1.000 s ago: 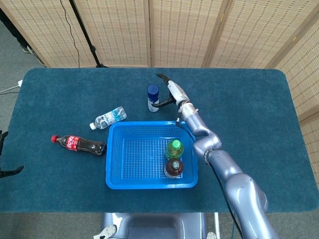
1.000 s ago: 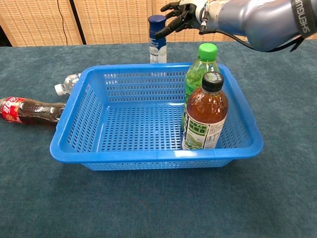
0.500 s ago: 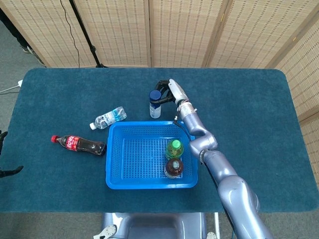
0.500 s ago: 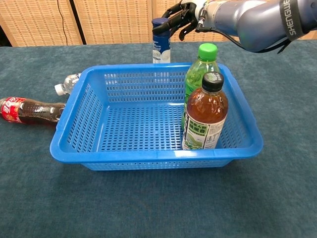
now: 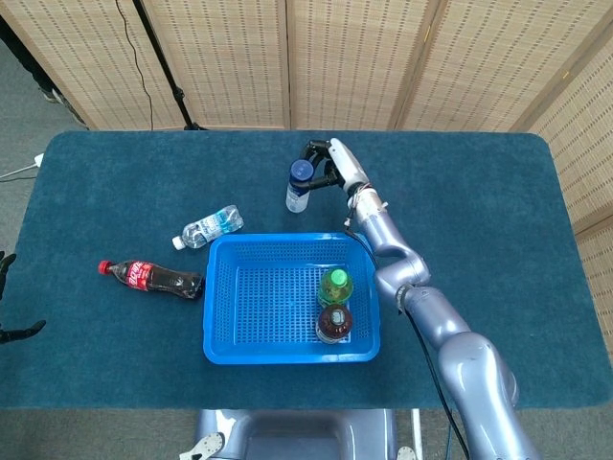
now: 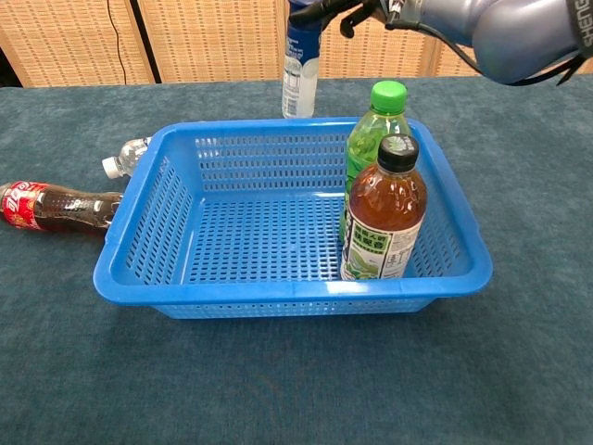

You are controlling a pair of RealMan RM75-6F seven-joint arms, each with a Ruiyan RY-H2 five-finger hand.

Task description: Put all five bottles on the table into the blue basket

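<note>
Head and chest views of the table. The right hand [image 5: 330, 165] grips the blue-capped bottle [image 5: 299, 186] near its cap, its fingers [image 5: 313, 150] wrapped around the neck from the right side; the bottle sits just beyond the far rim of the blue basket [image 5: 219, 316]. In the chest view the same bottle [image 6: 299, 57] appears tilted slightly, its top cut off by the upper frame edge, with the right hand [image 6: 347, 7] closed around it there; whether its base touches the table cannot be told.

Inside the basket [image 6: 139, 269], at its right side, the green-capped bottle [image 5: 335, 285] and the dark tea bottle [image 5: 334, 322] stand upright, touching or nearly touching each other, the tea bottle nearer. Both show again in the chest view: green-capped bottle [image 6: 381, 119], tea bottle [image 6: 383, 213].

To the left of the basket, on the table [image 5: 115, 172], the clear water bottle [image 5: 207, 228] and the cola bottle [image 5: 150, 278] lie on their sides, well apart from the right hand.

The left hand [image 5: 8, 297] shows only as dark fingertips at the left frame edge; its state cannot be told.
</note>
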